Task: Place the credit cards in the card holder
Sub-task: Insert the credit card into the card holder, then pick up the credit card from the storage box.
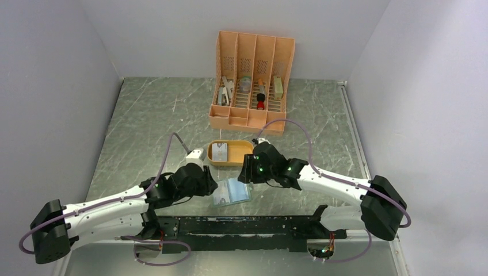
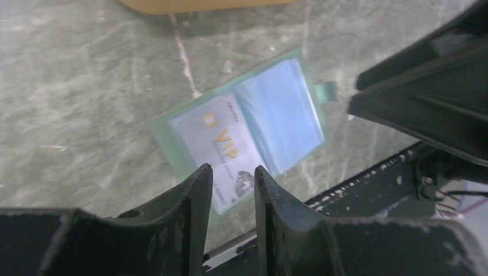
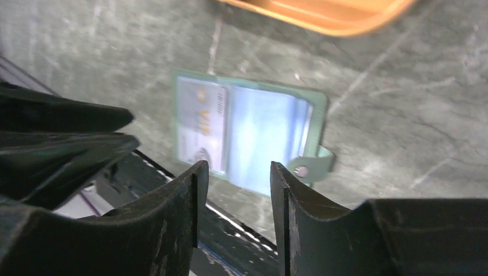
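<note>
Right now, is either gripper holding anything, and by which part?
Nothing is held. The left gripper and the right gripper are both open and empty, above the card holder, which lies spread open.

The bench (image 1: 149, 115) is dark grey-green, marbled with pale veins. The holder (image 2: 288, 115) has a pale green border and bluish clear pockets. The VIP card (image 2: 216, 146) in its 9 o'clock half is whitish with gold lettering. At the holder's 12 o'clock the tray (image 1: 230, 164) is orange and holds a grey card (image 1: 218, 151). The organizer (image 1: 253, 122) is peach-orange with slotted walls. The left fingers (image 2: 190, 213) and right fingers (image 3: 293, 207) are black.
</note>
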